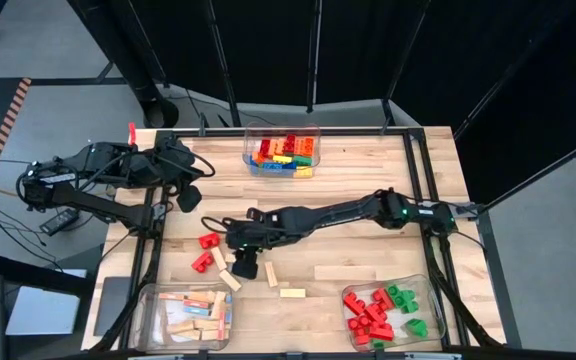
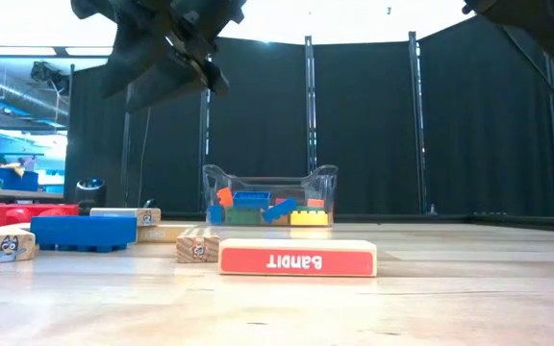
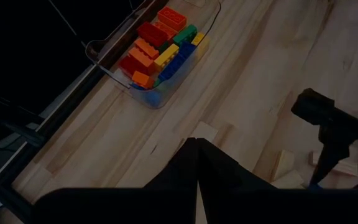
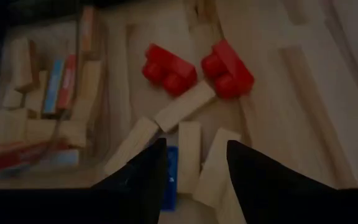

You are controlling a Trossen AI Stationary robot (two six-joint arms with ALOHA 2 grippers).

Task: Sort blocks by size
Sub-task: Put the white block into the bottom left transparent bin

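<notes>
**Right gripper over the loose blocks, three bins on the table**

The right gripper (image 1: pixel 240 262) hangs above the loose blocks, its fingers apart and holding nothing. Under it I count two red bricks (image 4: pixel 169 70), one blue brick (image 4: pixel 171 168) and four wooden bars (image 4: pixel 184 104); two more bars (image 1: pixel 292 292) lie nearby. Three clear bins (image 1: pixel 251 138) hold sorted blocks: mixed colours, wood, red with green. The left gripper (image 1: pixel 184 196) waits at the left side, fingers together.
</notes>
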